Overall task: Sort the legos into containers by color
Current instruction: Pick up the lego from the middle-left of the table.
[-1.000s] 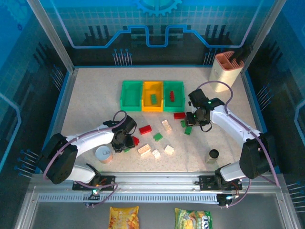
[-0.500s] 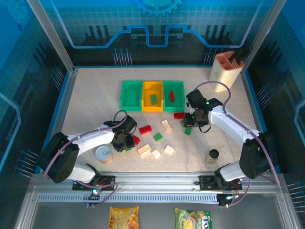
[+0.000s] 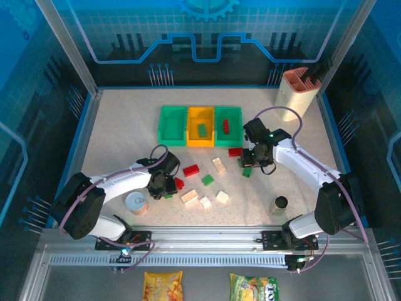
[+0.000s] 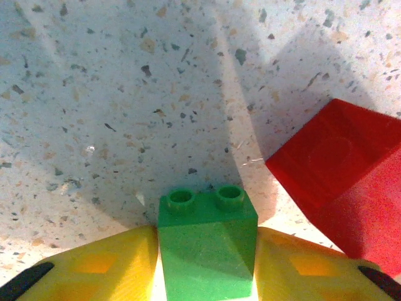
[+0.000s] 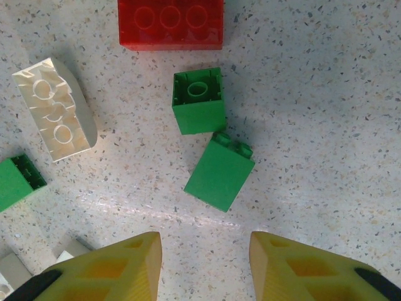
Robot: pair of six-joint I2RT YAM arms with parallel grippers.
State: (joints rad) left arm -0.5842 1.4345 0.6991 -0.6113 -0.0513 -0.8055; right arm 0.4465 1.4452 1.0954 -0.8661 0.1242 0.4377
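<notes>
Near the front left of the tabletop (image 3: pixel 119 125), the left fingers (image 4: pixel 94 266) pinch a green brick (image 4: pixel 207 241), likely to carry it to the bins (image 3: pixel 172 125). The right fingers (image 5: pixel 109 266) hang spread above two loose green bricks (image 5: pixel 219 174), probably choosing one.

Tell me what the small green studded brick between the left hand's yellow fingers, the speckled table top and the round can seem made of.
Small green studded brick: moulded plastic, slightly grainy matt faces.
Speckled table top: terrazzo-like stone or laminate, pale with dark flecks.
Round can: probably metal, pale rimmed top; too small to be sure.
</notes>
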